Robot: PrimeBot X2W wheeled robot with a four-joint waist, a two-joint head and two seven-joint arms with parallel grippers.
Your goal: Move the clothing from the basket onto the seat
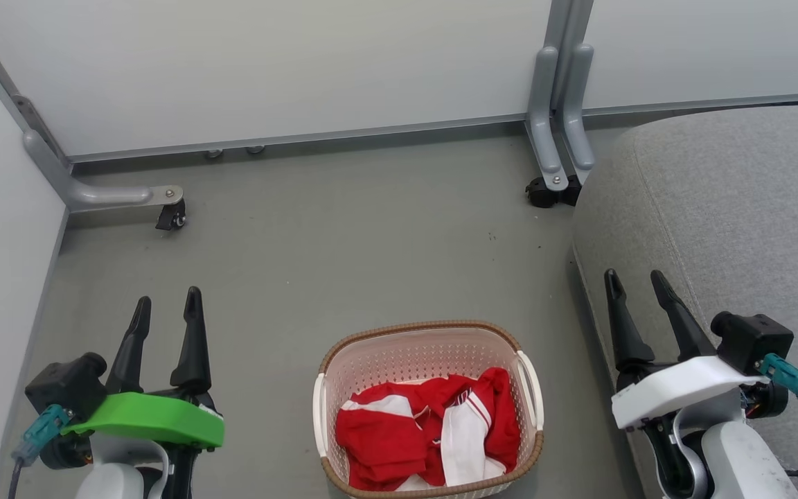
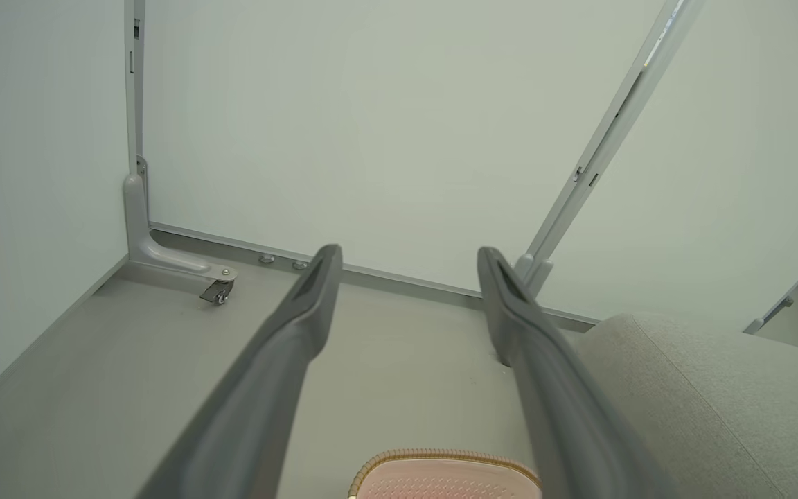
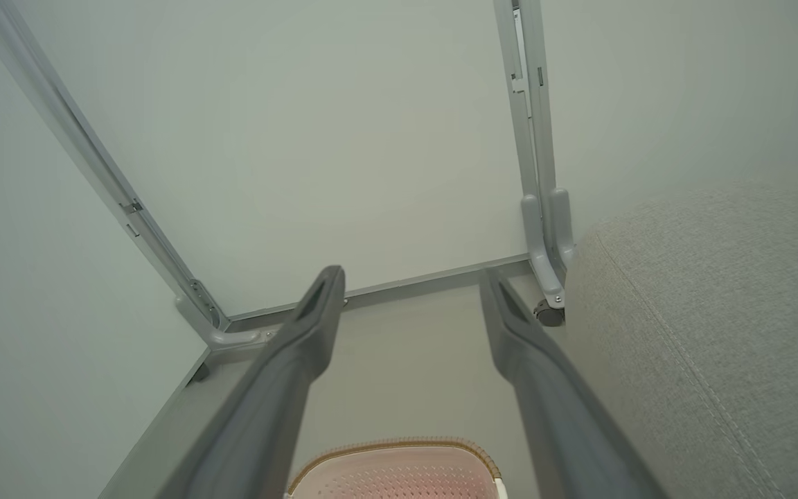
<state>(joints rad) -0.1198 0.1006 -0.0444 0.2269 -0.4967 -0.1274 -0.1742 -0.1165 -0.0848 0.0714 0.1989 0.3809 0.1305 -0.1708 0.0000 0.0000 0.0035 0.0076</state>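
A grey floor [image 1: 343,229] meets pale partition panels [image 1: 267,69]; the dark-fingered left gripper [image 1: 167,298] and right gripper [image 1: 634,276], two in all, hang spread and empty either side of one cream perforated plastic basket [image 1: 420,326]. Red-and-white fabric clothing [image 1: 399,430], seemingly two tangled garments, lies heaped at its near end. A pinch may drag both or lift the light basket, or drop them off the rounded edge of the one grey upholstered seat [image 1: 731,208].

Right gripper [image 3: 411,277] is seen with both dark fingers spread wide, pointed toward pale wall panels [image 3: 316,138]. The basket [image 3: 392,442] rim is noted at bottom edge, on grey floor [image 3: 406,374]. The seat [image 3: 711,312] is recorded at right, beside a castered partition post [image 3: 543,270].
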